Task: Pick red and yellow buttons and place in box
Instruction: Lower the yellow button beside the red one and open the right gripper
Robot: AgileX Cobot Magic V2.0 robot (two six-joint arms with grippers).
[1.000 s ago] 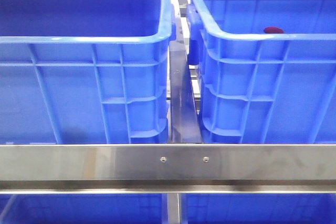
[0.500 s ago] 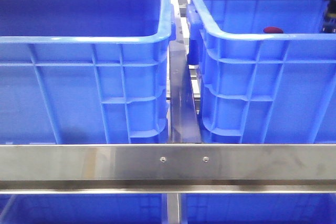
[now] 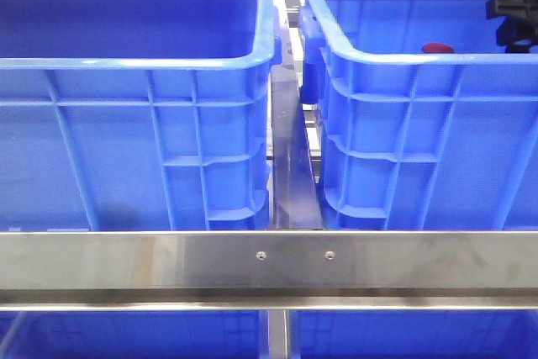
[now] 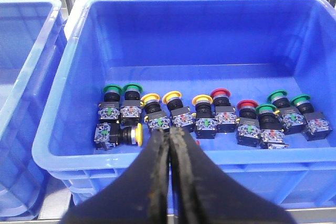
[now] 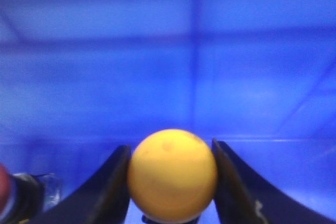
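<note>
- The right end effector point(image 5: 172, 182) holds a yellow button point(image 5: 172, 174) between its two fingers point(image 5: 110, 192), the round cap filling the gap, seen in the right wrist view.
- In the front view that end effector point(image 3: 514, 18) sits low inside the right box point(image 3: 378, 58), at its far right side; a red button point(image 3: 437, 48) shows just above the near rim of the same box.
- At the edge of the right wrist view a red cap on a dark body point(image 5: 13, 198) lies near the held one, so a second button rests just beside the drop spot.
- The step in hand looks like setting the yellow button down in this box. Doing it well means lowering close to the floor, spreading the fingers slowly so the cap does not roll or bounce, and keeping clear of the neighbouring red one.
- The left end effector point(image 4: 169, 145) is pressed together with nothing between its fingers, and hovers over the near wall of a supply box point(image 4: 68, 77) holding green, yellow and red buttons in a row.
- A steel rail point(image 3: 269, 262) runs across the near side.
</note>
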